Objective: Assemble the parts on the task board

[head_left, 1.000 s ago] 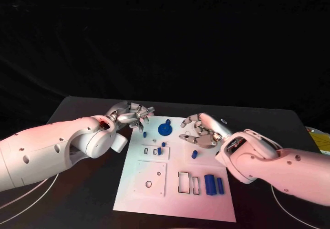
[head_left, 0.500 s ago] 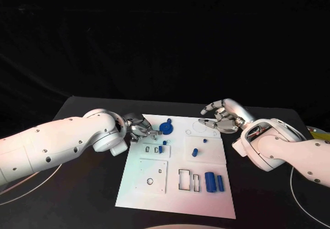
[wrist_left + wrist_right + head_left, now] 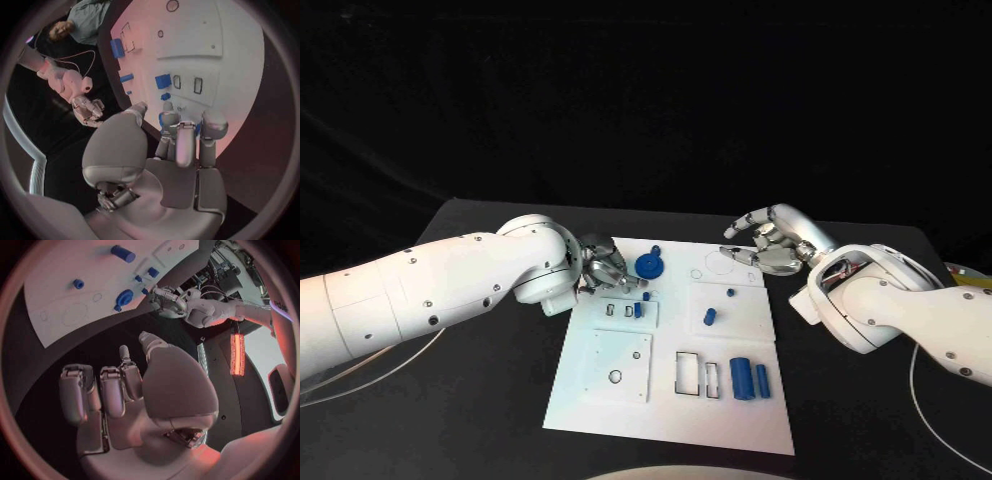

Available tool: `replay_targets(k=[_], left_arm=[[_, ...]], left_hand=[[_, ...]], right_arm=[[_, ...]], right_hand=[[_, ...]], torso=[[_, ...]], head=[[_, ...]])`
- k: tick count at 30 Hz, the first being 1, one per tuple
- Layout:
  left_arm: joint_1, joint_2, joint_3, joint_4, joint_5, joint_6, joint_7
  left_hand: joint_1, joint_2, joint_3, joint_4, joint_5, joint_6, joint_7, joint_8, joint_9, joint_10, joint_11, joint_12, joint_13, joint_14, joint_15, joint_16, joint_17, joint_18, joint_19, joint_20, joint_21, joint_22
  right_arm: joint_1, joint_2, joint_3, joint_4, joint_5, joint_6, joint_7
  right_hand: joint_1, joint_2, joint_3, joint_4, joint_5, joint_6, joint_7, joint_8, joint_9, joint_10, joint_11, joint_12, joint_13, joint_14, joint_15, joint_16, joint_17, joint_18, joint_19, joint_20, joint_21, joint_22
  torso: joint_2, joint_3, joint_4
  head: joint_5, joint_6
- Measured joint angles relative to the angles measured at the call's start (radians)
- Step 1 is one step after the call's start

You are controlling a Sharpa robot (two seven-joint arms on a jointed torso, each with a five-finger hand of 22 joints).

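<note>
The white task board [image 3: 610, 400] lies in the middle of the black table. A blue round part [image 3: 648, 267] stands near its far edge, and my left hand [image 3: 607, 272] is just left of it with its fingertips [image 3: 179, 125] above the board, by the small blue piece in front of the part. In the left wrist view, blue shows between those fingers. My right hand [image 3: 769, 243] hovers over the board's far right corner, fingers loosely bent, holding nothing. Two blue cylinders [image 3: 741, 383] lie near the board's front right. The right wrist view shows the round part [image 3: 124, 297] and the left hand [image 3: 165, 299].
Small blue pieces sit on the board: one in a slot [image 3: 636, 311], one mid-board [image 3: 708, 319], a tiny one [image 3: 730, 293]. Empty rectangular cut-outs [image 3: 687, 380] lie beside the cylinders. White cables curve over the table on both sides.
My left hand has come in from the board's far left edge to the blue round part. The right hand has drawn back from mid-board to the far right corner.
</note>
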Motion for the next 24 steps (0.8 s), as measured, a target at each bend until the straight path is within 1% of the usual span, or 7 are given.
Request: replay_targets(k=[2, 9, 11, 19, 24], left_arm=[[0.003, 0.006, -0.002, -0.002, -0.005, 0.01, -0.007], [0.007, 0.025, -0.011, -0.018, -0.014, 0.045, -0.028], [0.007, 0.029, -0.014, -0.022, -0.015, 0.054, -0.032], [0.008, 0.045, -0.019, -0.038, -0.019, 0.089, -0.047], [0.008, 0.049, -0.02, -0.037, -0.021, 0.105, -0.052]], left_hand=[[0.0, 0.0, -0.003, 0.003, 0.0, 0.0, 0.0, 0.0, 0.0, 0.0, 0.0, 0.0, 0.002, 0.0, 0.0, 0.0, 0.0, -0.015, 0.0, 0.0, 0.0, 0.004], [0.0, 0.0, -0.003, 0.003, 0.0, 0.0, 0.0, 0.0, 0.001, 0.0, 0.0, 0.0, -0.003, 0.0, 0.0, 0.0, -0.001, -0.015, 0.0, 0.0, 0.004, 0.008], [0.0, 0.0, -0.003, 0.003, 0.0, 0.0, 0.0, 0.0, 0.003, 0.0, 0.0, 0.0, -0.002, 0.0, 0.0, 0.0, -0.001, -0.015, 0.004, 0.004, 0.004, 0.012], [0.0, 0.0, -0.003, 0.003, 0.0, 0.0, 0.0, 0.0, 0.005, 0.0, 0.0, 0.0, 0.001, 0.0, 0.0, 0.0, -0.005, -0.015, 0.007, 0.0, 0.009, 0.017], [0.0, 0.0, -0.003, 0.003, 0.0, 0.0, 0.0, 0.0, 0.005, -0.011, 0.0, -0.009, -0.012, 0.0, 0.0, -0.005, -0.008, -0.015, 0.007, 0.0, 0.008, 0.018]], right_arm=[[0.0, 0.001, 0.0, -0.002, 0.0, 0.002, -0.002], [0.0, 0.005, 0.0, -0.007, 0.0, 0.009, -0.01], [-0.001, 0.006, -0.001, -0.008, -0.001, 0.011, -0.011], [-0.001, 0.008, -0.001, -0.012, -0.001, 0.016, -0.018], [-0.002, 0.009, -0.001, -0.013, -0.001, 0.02, -0.021]], right_hand=[[0.0, 0.0, 0.0, 0.0, 0.002, 0.0, 0.0, 0.0, 0.001, -0.003, -0.003, 0.0, 0.0, 0.0, 0.0, 0.0, 0.0, 0.0, 0.0, 0.0, 0.0, 0.0], [0.0, 0.0, 0.0, 0.0, 0.005, 0.0, 0.0, 0.0, 0.001, -0.003, -0.003, 0.0, 0.0, 0.0, 0.0, 0.0, 0.0, 0.0, 0.0, 0.0, 0.0, 0.0], [0.0, 0.0, -0.005, 0.0, 0.005, 0.0, 0.0, 0.0, 0.001, -0.003, -0.003, -0.004, 0.0, 0.0, 0.0, 0.0, 0.0, 0.0, 0.0, 0.0, 0.0, 0.0], [0.0, 0.0, -0.005, 0.0, 0.009, 0.0, 0.0, 0.0, 0.001, -0.003, -0.003, -0.004, 0.0, 0.0, 0.0, 0.0, 0.0, 0.0, 0.0, 0.0, 0.0, 0.0], [0.0, 0.0, -0.005, 0.0, 0.009, 0.0, 0.0, 0.0, 0.001, -0.006, 0.001, -0.004, 0.0, 0.0, 0.0, 0.0, 0.0, 0.0, 0.0, 0.0, -0.004, 0.0]], torso=[[0.0, -0.0001, 0.0003], [0.0, -0.0002, 0.0012], [0.0, -0.0002, 0.0012], [0.001, -0.0011, -0.0006], [0.001, -0.0014, -0.0006]], head=[[0.0, -0.002], [0.0, -0.006], [0.0, -0.006], [0.002, -0.01], [-0.002, -0.01]])
